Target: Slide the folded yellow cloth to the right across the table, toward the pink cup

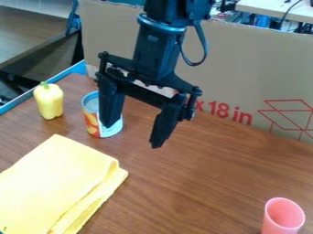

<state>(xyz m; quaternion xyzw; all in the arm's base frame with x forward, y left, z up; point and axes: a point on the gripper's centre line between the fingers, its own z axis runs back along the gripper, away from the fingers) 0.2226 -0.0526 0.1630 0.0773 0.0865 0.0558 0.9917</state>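
The black hand [133, 135] hangs with its fingertips pointing down over the brown tabletop [196, 183]. Its two fingers stand wide apart, with nothing held between them. The arm [156, 50] above it is cut off by the top edge of the view, and a dark cable [202, 52] loops out beside it.

Nearest to the hand is the can [91, 118], upright on the tabletop behind the finger on the view's left. That finger hides part of the can's top and side, so its label is only partly visible; whether finger and can touch is hard to tell. Farther out on that side of the hand, beyond the can, a yellow bell pepper [49, 101] stands with its green stem up, near the tabletop's blue edging [27, 98].

Below the hand in the view and toward the left lies a folded yellow cloth [55, 178], cut off by the left and bottom edges. A small dark shape [2, 232] at the very corner is too cropped to make out. Well apart from the hand, toward the lower right, is a pink cup [273, 220], mouth up, its base cut off. Behind the hand rises a cardboard panel [250, 68] with red print, partly covered by the arm.
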